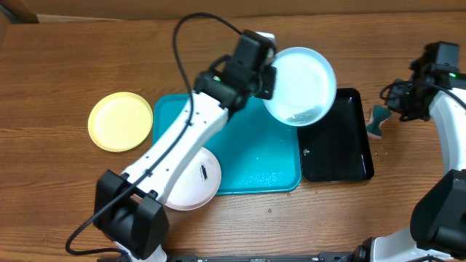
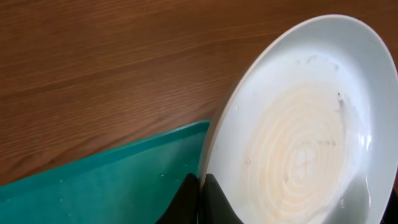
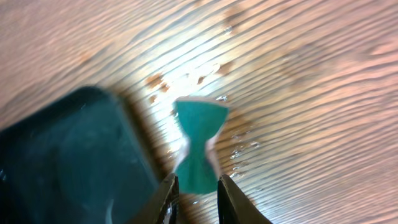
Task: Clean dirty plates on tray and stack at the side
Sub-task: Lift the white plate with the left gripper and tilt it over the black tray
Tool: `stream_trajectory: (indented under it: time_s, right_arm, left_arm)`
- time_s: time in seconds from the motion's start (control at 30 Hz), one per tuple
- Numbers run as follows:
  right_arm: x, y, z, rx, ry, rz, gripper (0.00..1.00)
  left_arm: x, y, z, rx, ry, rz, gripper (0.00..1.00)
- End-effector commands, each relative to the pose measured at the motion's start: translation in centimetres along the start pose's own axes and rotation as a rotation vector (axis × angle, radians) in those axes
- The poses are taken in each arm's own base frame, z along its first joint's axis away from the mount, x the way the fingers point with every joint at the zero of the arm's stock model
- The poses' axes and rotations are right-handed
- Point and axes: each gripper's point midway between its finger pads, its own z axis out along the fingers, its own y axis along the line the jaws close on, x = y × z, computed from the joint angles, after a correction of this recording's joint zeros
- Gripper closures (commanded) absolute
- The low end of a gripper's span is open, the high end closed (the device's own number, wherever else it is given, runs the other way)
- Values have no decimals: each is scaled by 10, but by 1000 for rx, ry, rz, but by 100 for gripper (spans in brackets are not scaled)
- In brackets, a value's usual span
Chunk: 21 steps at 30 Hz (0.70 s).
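From overhead, the left pincer (image 1: 268, 80) is clamped on the left rim of the pale blue plate (image 1: 300, 86). The plate is lifted and tilted, and in this view it overlaps the far right corner of the turquoise tray (image 1: 255, 156) and the far left corner of the black tray (image 1: 336, 142). The yellow-green plate (image 1: 120, 121) lies flat on the tabletop (image 1: 65, 65), just left of the turquoise tray. The white plate (image 1: 198, 178) sits at that tray's near left corner, partly hidden under the left arm. A teal sponge (image 1: 376, 122) lies just right of the black tray, with the right pincer (image 1: 395, 104) near it.

The left wrist view shows the pincer (image 2: 200, 198) closed tight on the plate's (image 2: 305, 130) rim. The plate's face is wet and streaked, with the turquoise tray (image 2: 112, 183) below it.

In the right wrist view, the pincer (image 3: 196, 198) has its jaws a little apart, in this view on either side of the near end of the sponge (image 3: 198, 146). I cannot tell whether they press it. The black tray (image 3: 68, 155) lies to the left, and the tabletop around the sponge is wet.
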Motion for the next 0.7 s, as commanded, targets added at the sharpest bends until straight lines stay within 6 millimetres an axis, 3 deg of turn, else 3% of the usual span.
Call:
stream_trajectory:
  time_s: [0.0, 0.03, 0.13, 0.27, 0.43, 0.57, 0.67]
  right_arm:
    - [-15, -15, -6, 7, -46, 47, 77]
    - [-16, -20, -7, 11, -48, 57, 75]
    - [-15, -27, -7, 18, -43, 75, 34]
    - [-13, -28, -7, 20, -35, 75, 13]
    - [-12, -28, -7, 20, -32, 75, 8]
    - [-11, -28, -6, 21, -26, 75, 7]
    - [-4, -23, -4, -6, 6, 80, 18]
  left_arm:
    - [-15, -14, -9, -50, -78, 55, 96]
    - [-15, -18, -9, -59, -87, 67, 96]
    - [-15, -31, -10, -74, -111, 122, 96]
    - [-22, -39, -14, -121, -166, 166, 96]
    - [-26, -46, -13, -116, -191, 183, 96]
    - [-18, -45, 3, -126, -164, 190, 96]
    - [-10, -43, 18, -135, -137, 198, 96]
